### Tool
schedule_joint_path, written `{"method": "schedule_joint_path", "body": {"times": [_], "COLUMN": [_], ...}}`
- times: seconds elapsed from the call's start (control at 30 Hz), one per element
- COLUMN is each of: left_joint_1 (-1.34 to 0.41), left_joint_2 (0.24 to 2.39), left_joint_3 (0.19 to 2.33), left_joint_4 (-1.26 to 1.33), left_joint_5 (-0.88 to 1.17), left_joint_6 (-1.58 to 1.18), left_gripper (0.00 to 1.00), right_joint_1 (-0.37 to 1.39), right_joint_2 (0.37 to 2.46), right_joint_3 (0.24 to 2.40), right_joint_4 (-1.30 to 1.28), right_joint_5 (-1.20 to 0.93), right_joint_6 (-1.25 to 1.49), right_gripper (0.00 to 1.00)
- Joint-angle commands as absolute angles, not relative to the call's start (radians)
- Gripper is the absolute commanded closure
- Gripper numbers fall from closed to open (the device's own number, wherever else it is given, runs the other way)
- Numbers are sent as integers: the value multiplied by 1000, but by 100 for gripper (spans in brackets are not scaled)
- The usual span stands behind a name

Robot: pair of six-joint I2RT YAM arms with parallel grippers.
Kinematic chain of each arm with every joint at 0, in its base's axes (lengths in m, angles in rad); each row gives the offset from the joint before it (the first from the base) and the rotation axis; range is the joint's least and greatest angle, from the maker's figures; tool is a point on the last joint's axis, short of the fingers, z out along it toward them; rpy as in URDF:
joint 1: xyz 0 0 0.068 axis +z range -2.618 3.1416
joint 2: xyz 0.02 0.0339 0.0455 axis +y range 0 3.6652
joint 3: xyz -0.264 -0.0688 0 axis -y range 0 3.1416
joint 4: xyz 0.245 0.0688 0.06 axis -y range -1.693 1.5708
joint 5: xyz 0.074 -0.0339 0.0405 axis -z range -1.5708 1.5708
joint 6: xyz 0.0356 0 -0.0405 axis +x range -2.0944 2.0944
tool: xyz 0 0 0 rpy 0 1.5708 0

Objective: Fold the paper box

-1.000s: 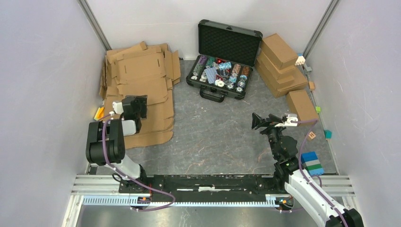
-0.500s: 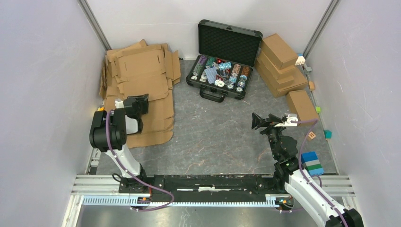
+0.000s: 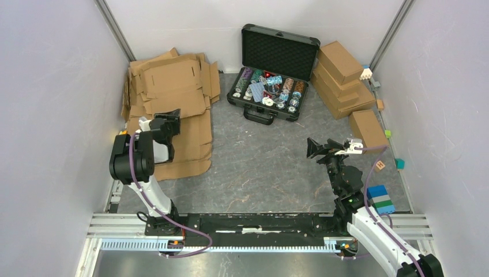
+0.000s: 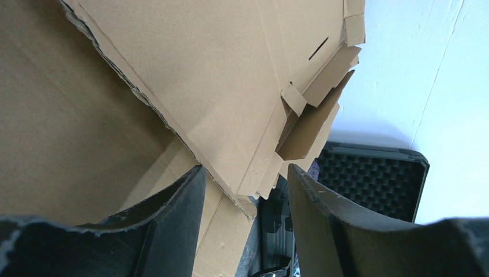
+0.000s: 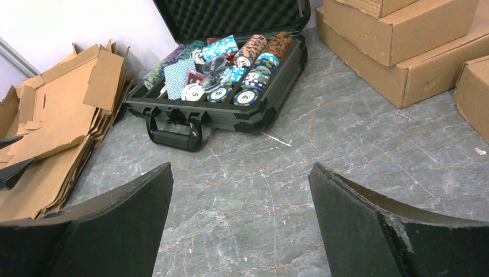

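Note:
The paper box is a flat brown blank [image 3: 173, 81] on top of a pile of like blanks [image 3: 179, 144] at the far left. In the left wrist view this blank [image 4: 230, 86] stands tilted above the lower sheets, and its ragged edge runs across the gap between my fingers. My left gripper [image 3: 167, 124] [image 4: 245, 167] is at the pile's near part with its jaws apart; the left finger [image 4: 179, 202] touches cardboard, and the black case shows past the right one. My right gripper [image 3: 314, 147] [image 5: 240, 167] hangs open over bare grey floor at mid-right, with nothing in it.
An open black case [image 3: 271, 86] [image 5: 230, 75] of poker chips lies at the back centre. Finished brown boxes [image 3: 343, 78] [image 5: 403, 34] are stacked at the back right, with one more [image 3: 367, 128] nearer. Small coloured blocks [image 3: 380, 199] sit at the right edge. White walls close in both sides.
My left arm has swung up and forward over the pile, and its jaws have narrowed. The top blank has shifted a little. The right arm has not moved.

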State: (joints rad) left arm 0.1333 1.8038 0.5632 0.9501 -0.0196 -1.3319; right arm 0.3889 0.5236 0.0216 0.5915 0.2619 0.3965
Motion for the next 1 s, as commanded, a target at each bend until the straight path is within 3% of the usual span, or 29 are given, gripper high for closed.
{"method": "schedule_joint_path", "body": {"times": [0.0, 0.2, 0.37, 0.47, 0.53, 0.67, 0.97], "left_joint_1": [136, 137, 137, 136, 138, 165, 137], "left_joint_2": [1796, 1776, 1795, 1813, 1832, 1825, 1610], "left_joint_3": [604, 622, 629, 642, 649, 677, 605], "left_joint_4": [913, 713, 732, 739, 769, 763, 726], "left_joint_5": [-21, -56, -47, -44, -37, -11, 34], "left_joint_6": [-1354, -1367, -1368, -1355, -1341, -1289, -1258], "left_gripper": [38, 37, 42, 52, 72, 97, 98], "right_joint_1": [391, 391, 391, 391, 391, 391, 390], "right_joint_2": [524, 519, 514, 514, 513, 512, 508], "right_joint_3": [-83, -85, -86, -85, -85, -85, -81], "right_joint_4": [641, 641, 641, 641, 641, 641, 644], "right_joint_5": [248, 247, 246, 246, 246, 239, 223], "right_joint_6": [394, 395, 395, 395, 397, 395, 398], "right_gripper": [7, 7, 7, 7, 7, 7, 7]}}
